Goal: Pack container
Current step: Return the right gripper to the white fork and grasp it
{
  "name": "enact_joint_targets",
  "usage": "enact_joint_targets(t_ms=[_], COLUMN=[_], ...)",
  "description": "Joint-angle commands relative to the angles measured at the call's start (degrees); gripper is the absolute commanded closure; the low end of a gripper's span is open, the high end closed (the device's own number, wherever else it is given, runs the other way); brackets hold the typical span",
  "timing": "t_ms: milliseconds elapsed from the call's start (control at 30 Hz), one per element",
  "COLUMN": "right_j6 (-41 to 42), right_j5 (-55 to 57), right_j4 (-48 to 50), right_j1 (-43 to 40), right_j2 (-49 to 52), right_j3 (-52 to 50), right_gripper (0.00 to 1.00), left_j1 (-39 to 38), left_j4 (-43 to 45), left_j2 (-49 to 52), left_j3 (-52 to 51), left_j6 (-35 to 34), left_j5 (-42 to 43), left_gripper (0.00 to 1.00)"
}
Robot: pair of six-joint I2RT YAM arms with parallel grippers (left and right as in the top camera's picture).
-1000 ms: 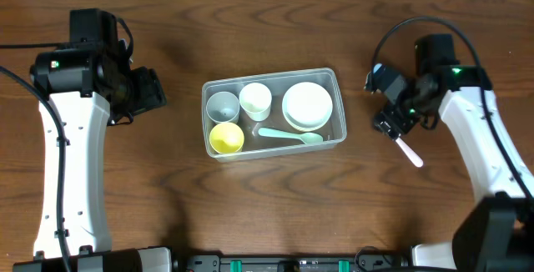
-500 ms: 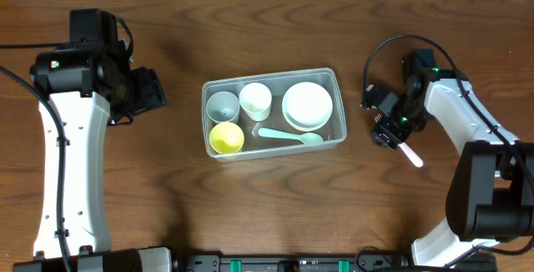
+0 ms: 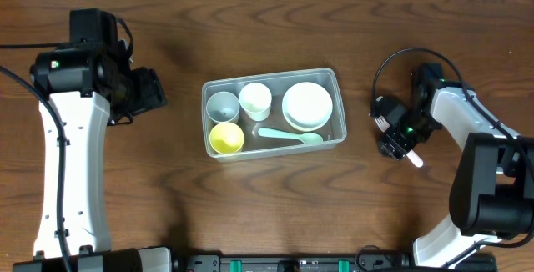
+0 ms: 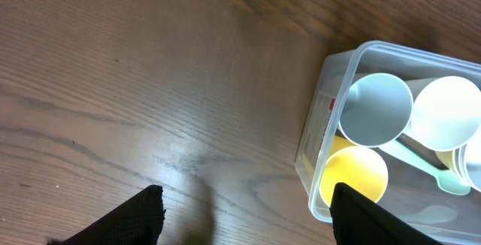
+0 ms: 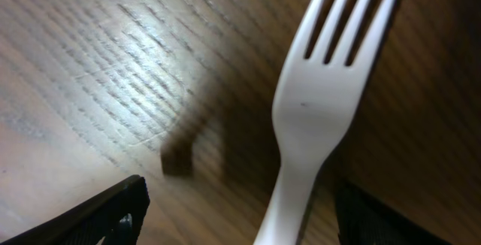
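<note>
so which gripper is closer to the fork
Right. The right gripper is directly over the fork, open around it; the left gripper sits far off, beyond the container.

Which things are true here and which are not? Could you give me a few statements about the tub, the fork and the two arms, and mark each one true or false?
1. The fork lies on the table, outside the tub. True.
2. The green spoon lies on the table beside the tub. False: it lies inside the tub.
3. The right tool is open, right over the fork. True.
4. The left tool is holding the yellow cup. False: it is open and empty over bare wood, and the yellow cup stands in the tub.
</note>
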Motion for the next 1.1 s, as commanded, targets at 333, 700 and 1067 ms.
enact_joint_targets(t_ms=[333, 700, 1067], right_j6=[1.49, 1.57, 2.51], right_j5=[-0.17, -0.2, -0.22], right_j4=[4.33, 4.5, 5.05], right_j1=[-0.68, -0.68, -0.61], right_j2=[0.61, 0.61, 0.61], right_j3=[-5.73, -5.9, -5.88], right_gripper=[0.4, 0.87, 0.99], left_j1=[0.31, 0.31, 0.31], left_j4=[-0.33, -0.33, -0.33], left_j2=[0.11, 0.11, 0.11], left_j3=[-0.22, -0.22, -0.22], left_j6=[0.11, 0.11, 0.11], left_j5=[0.35, 0.37, 0.37], left_gripper=[0.28, 0.28, 0.28])
